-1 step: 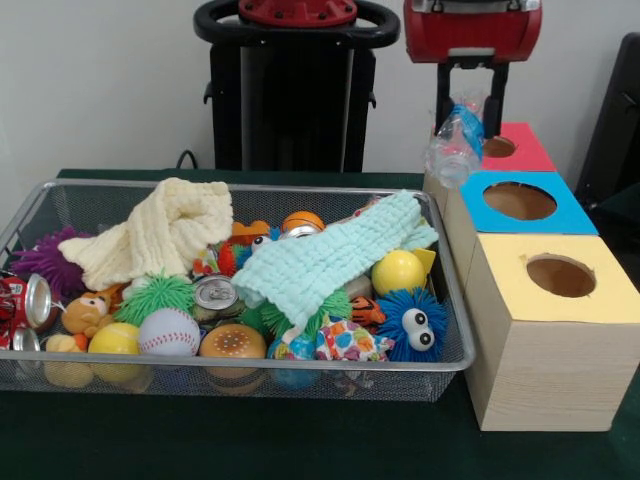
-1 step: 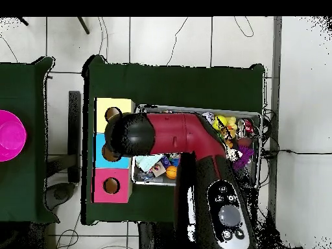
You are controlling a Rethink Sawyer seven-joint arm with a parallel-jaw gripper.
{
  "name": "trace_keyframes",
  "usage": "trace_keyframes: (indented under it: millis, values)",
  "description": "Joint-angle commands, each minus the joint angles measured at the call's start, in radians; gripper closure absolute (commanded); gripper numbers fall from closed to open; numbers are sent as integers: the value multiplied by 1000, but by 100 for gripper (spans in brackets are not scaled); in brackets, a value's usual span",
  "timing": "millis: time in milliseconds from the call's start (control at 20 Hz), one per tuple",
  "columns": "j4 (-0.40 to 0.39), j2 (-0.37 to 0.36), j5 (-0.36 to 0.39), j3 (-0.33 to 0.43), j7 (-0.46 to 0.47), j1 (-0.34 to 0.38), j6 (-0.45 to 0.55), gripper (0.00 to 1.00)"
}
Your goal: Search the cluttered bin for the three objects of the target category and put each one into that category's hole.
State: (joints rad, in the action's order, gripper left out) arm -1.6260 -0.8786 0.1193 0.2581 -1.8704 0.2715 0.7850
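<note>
No writing can be read on any object; the red can (image 1: 22,303) at the left end of the wire bin (image 1: 100,195) shows white marks only, too small to make out.

The gripper (image 1: 468,105) hangs over the row of three boxes that stands just beside the bin's right end. It is clamped on a clear plastic bottle (image 1: 455,145) with a blue label. The bottle is tilted, its long axis running from upper right to lower left, the lower end hanging off the edge of the red box (image 1: 525,150) toward the bin. The hole of the red box is partly behind the bottle. The blue box (image 1: 565,210) and the yellow box (image 1: 520,300) show round holes, both free.

In the bin, a cream cloth (image 1: 160,235) and a mint cloth (image 1: 325,260) cover much of the toys. A baseball (image 1: 168,332), a yellow ball (image 1: 398,271) and a blue furry toy (image 1: 412,325) lie near the front wall.

In the overhead view the arm (image 2: 172,133) hides most of the bin.
</note>
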Motion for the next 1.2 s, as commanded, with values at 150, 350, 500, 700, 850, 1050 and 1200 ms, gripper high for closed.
trace_keyframes:
  millis: [150,350,500,700,850,1050,1200]
  values:
    - [-49,26,-106,-64,-251,-26,97,100]
    - [-60,57,-141,-69,-233,-26,108,100]
    - [-58,81,-160,-74,-219,-28,152,100]
    - [-48,120,-181,-80,-220,-38,192,100]
    - [-57,139,-203,-87,-239,-51,197,100]
    - [-98,158,-257,-82,-250,-55,209,100]
    - [-121,165,-290,-83,-254,-67,189,100]
